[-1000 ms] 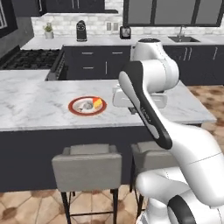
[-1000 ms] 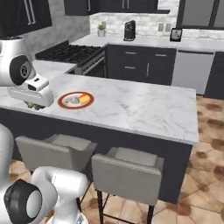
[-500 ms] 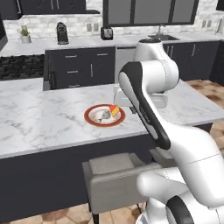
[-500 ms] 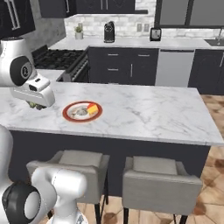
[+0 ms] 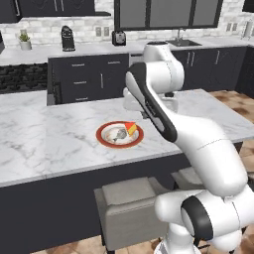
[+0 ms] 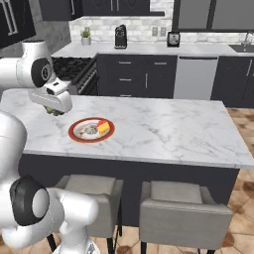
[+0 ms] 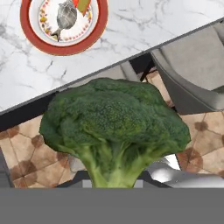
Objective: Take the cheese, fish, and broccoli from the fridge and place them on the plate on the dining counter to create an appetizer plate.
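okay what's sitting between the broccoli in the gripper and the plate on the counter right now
Nothing stands between them. In the right base view, bare marble of the dining counter separates the held broccoli from the plate, which already carries the fish and cheese.

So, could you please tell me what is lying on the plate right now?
On the plate lie the fish and the cheese, side by side. The broccoli is in the gripper, not on it.

Two grey chairs (image 6: 184, 211) on tiled floor — coffee machine (image 6: 120, 36), plant (image 6: 86, 36) on the back worktop (image 6: 149, 48)
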{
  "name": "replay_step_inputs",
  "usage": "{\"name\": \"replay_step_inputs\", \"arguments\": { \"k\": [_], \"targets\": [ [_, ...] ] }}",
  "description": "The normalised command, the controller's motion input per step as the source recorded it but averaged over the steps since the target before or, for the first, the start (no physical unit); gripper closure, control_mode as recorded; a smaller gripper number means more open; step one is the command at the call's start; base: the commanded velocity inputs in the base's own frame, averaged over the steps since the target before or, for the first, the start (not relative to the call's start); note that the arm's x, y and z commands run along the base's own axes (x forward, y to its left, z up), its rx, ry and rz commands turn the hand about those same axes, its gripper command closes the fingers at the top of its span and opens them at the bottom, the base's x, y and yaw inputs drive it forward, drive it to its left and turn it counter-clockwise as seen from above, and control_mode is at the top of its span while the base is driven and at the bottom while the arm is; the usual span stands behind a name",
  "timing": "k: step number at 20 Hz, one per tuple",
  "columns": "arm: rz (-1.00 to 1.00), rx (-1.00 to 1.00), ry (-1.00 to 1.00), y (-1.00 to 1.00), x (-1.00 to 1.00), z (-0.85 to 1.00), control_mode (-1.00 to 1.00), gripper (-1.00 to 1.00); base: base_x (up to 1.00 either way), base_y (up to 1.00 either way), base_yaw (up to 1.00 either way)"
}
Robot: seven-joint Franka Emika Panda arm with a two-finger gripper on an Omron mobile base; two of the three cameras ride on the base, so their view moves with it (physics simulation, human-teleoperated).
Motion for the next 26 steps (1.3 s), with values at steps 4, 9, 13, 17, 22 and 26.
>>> {"name": "replay_step_inputs", "arguments": {
  "k": [4, 9, 13, 17, 22, 26],
  "targets": [
    [-0.07, 0.00, 0.03, 0.02, 1.00, -0.31, -1.00, 1.00, 0.00, 0.00, 0.00],
    [-0.11, -0.03, 0.02, 0.40, 0.99, -0.70, -1.00, 1.00, 0.00, 0.00, 0.00],
    [-0.21, -0.06, 0.00, 0.59, 0.85, -0.73, -1.00, 1.00, 0.00, 0.00, 0.00],
    [-0.23, -0.04, 0.00, 0.53, 0.76, -0.61, -1.00, 1.00, 0.00, 0.00, 0.00],
    [-0.27, -0.02, 0.02, 0.25, 0.75, -0.44, -1.00, 1.00, 0.00, 0.00, 0.00],
    [-0.27, 0.00, 0.05, 0.13, 0.69, -0.38, -1.00, 1.00, 0.00, 0.00, 0.00]
  ]
}}
